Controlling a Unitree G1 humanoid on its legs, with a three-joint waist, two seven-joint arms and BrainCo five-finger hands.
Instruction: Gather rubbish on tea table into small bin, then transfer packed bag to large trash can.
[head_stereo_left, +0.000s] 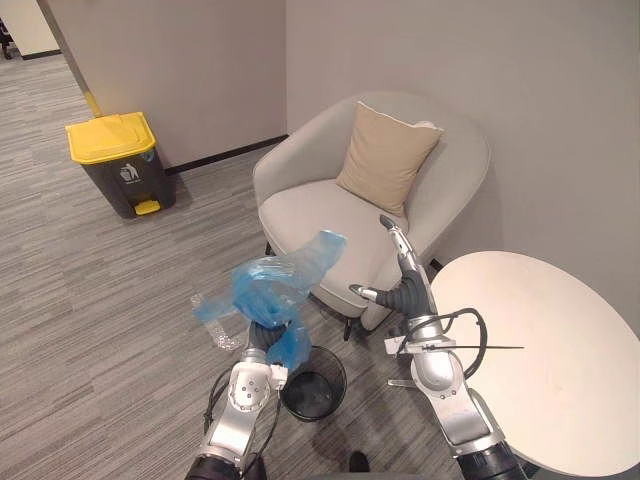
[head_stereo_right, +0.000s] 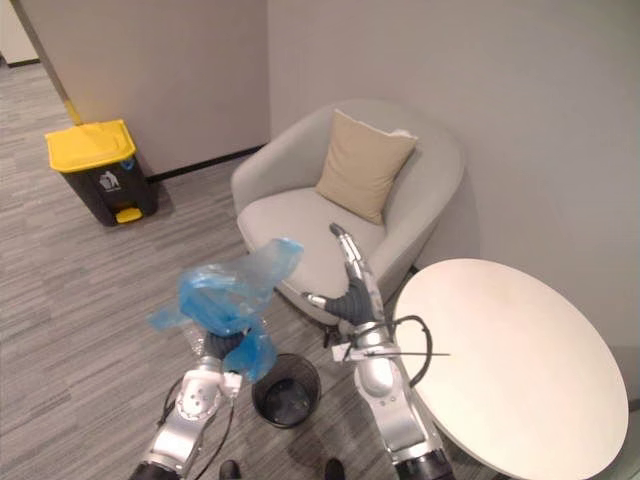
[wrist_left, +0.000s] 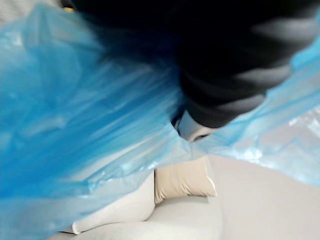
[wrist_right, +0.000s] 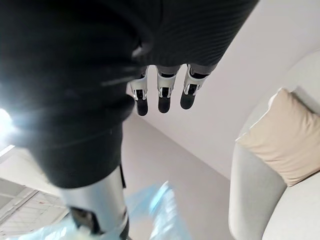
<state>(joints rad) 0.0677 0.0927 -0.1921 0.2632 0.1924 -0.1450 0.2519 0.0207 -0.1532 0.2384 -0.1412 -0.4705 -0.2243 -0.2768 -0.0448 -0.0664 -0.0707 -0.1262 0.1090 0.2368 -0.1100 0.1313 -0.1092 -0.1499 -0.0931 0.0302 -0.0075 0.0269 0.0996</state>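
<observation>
A crumpled blue plastic bag (head_stereo_left: 278, 283) hangs in the air just above and left of the small black mesh bin (head_stereo_left: 313, 393) on the carpet. My left hand (head_stereo_left: 262, 337) is shut on the bag from below, with blue film (wrist_left: 75, 115) wrapped round the hand. A clear bit of plastic (head_stereo_left: 214, 322) sticks out at the bag's left side. My right hand (head_stereo_left: 403, 283) is raised between the bin and the round white tea table (head_stereo_left: 545, 350). It is open, its fingers (wrist_right: 165, 95) straight, and it holds nothing. The large grey trash can (head_stereo_left: 118, 160) with a yellow lid stands by the far wall on the left.
A beige armchair (head_stereo_left: 320, 205) with a tan cushion (head_stereo_left: 385, 155) stands just behind the bin and both hands. Open grey carpet (head_stereo_left: 110, 290) stretches from the bin to the large trash can. The wall lies right behind the chair and the table.
</observation>
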